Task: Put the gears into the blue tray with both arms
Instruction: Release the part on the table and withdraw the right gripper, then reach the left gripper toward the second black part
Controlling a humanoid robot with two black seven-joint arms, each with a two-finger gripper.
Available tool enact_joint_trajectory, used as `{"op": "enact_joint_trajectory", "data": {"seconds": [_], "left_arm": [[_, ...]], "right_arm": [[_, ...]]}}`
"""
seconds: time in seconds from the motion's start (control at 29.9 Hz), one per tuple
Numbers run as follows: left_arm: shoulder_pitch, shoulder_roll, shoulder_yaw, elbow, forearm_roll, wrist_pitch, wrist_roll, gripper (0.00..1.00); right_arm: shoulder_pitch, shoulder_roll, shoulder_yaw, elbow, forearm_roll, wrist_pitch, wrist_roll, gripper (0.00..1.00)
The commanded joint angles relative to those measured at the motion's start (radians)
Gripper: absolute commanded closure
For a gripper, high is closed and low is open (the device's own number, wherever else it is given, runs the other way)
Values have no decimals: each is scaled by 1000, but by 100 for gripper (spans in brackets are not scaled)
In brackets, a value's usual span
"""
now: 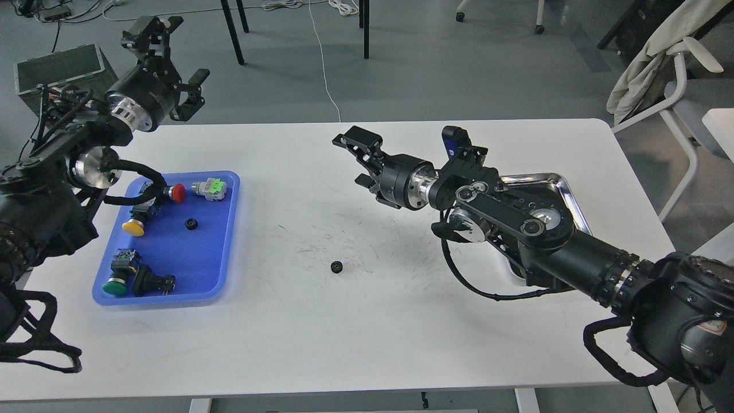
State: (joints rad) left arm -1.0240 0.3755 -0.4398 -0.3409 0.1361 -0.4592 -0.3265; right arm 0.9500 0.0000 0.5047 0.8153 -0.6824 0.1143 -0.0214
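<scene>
The right gripper (pixel 356 158) hangs above the middle of the white table (pixel 401 332), its two fingers spread apart with nothing between them. One finger (pixel 355 137) points up and left; the other (pixel 364 180) sits lower, close to the silver wrist ring. Behind it the right arm (pixel 516 223) runs back to the lower right corner, crossing over the steel tray (pixel 565 186), so that little but the tray's far rim and right side shows.

A gear (pixel 336 266) lies alone on the bare table, below and a little left of the right gripper, well apart from both trays and touched by nothing.

The left gripper (pixel 172 60) is raised beyond the table's far left corner, over the grey floor. Its fingers are wide apart and hold nothing: one (pixel 149 28) reaches up, the other (pixel 192 94) juts out to the right. The left arm (pixel 51 189) drops from it along the left edge of the view, its cables looping over the far left corner of the blue tray (pixel 226 269).

The blue tray sits at the left of the table. A second gear (pixel 191 223) rests near its middle. Around it lie push-buttons: a red one (pixel 178 193) and a grey one with a green cap (pixel 211 188) at the far end, a yellow one (pixel 134 226) at the left, and a green one (pixel 117 284) beside a plain black one (pixel 152 282) at the near end.

A grey bin (pixel 54 71) stands on the floor behind the left arm, and a chair (pixel 671 80) draped with cloth stands off the right corner of the table.
</scene>
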Motion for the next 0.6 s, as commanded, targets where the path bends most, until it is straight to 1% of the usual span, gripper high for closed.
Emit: {"op": "enact_joint_trajectory", "data": {"seconds": [0.0, 0.07, 0.17, 0.23, 0.27, 0.33, 0.4, 0.47, 0.57], "left_arm": [[-21, 20, 3, -12, 49, 1, 4, 2], [-42, 25, 6, -15, 121, -4, 10, 2], [-48, 40, 30, -15, 262, -29, 7, 2], [-50, 59, 44, -30, 348, -29, 9, 2], [-50, 71, 44, -64, 382, -29, 10, 2], [-51, 115, 46, -162, 453, -29, 14, 2], [-50, 187, 47, -281, 538, -29, 27, 2], [-44, 262, 52, -436, 624, -29, 56, 2], [-27, 374, 64, -657, 717, -29, 95, 2]], "right_arm": [[-8, -3, 135, 7, 32, 2, 1, 0], [-11, -63, 211, 5, 87, 2, 4, 0], [-36, -181, 310, 4, 222, 13, 11, 0], [-74, -259, 354, -1, 328, 44, 14, 0], [-95, -299, 379, -2, 381, 65, 14, 0], [-141, -366, 431, -8, 489, 122, 15, 0], [-197, -425, 487, -22, 605, 194, 17, 0], [-246, -463, 537, -48, 717, 261, 15, 0], [-286, -474, 564, -117, 829, 297, 15, 0]]}}
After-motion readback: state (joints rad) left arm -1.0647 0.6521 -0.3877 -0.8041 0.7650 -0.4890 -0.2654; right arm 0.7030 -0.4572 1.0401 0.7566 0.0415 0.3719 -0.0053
